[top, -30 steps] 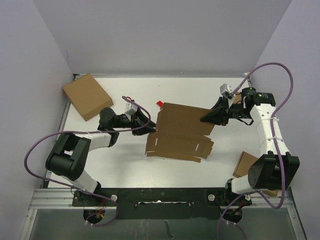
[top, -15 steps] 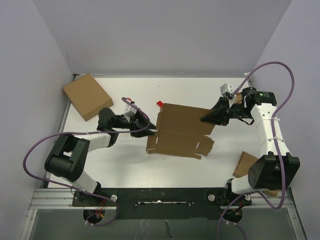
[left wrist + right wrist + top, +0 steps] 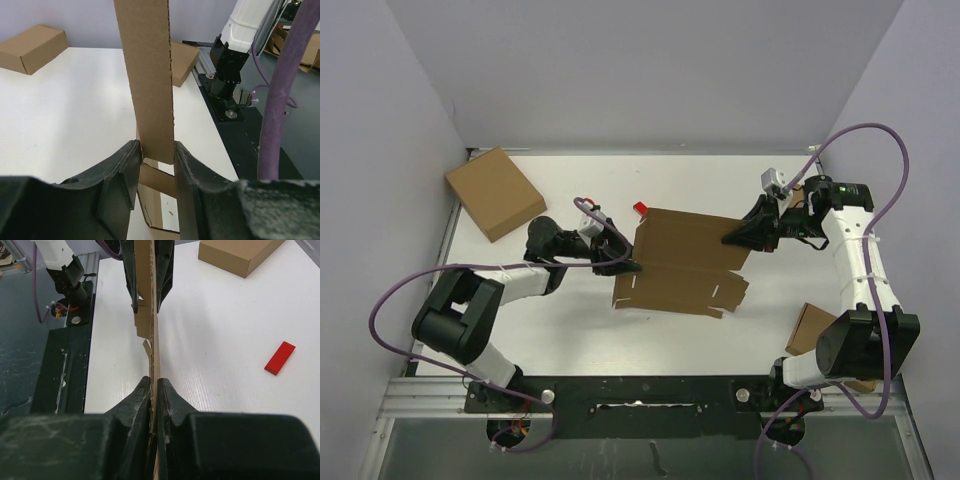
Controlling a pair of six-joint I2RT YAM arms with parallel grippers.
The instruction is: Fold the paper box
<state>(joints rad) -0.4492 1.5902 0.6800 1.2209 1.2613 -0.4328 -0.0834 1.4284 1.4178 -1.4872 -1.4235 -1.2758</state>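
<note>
The flat brown cardboard box blank [image 3: 685, 265] hangs over the middle of the table, its slotted flaps along the near edge. My right gripper [image 3: 728, 240] is shut on its right edge; in the right wrist view the fingers [image 3: 154, 382] pinch the sheet [image 3: 150, 330] edge-on. My left gripper [image 3: 628, 265] is at the blank's left edge. In the left wrist view its jaws [image 3: 156, 150] stand open on either side of an upright flap [image 3: 147, 75], with a little room on each side.
A closed brown box [image 3: 495, 192] lies at the far left corner. A small red block [image 3: 640, 208] sits behind the blank. Another cardboard piece [image 3: 810, 328] lies at the near right by the right arm's base.
My left gripper has moved right, from just short of the blank's left edge to around its flap. The blank's near-left corner has shifted slightly. The right arm has stayed put.
</note>
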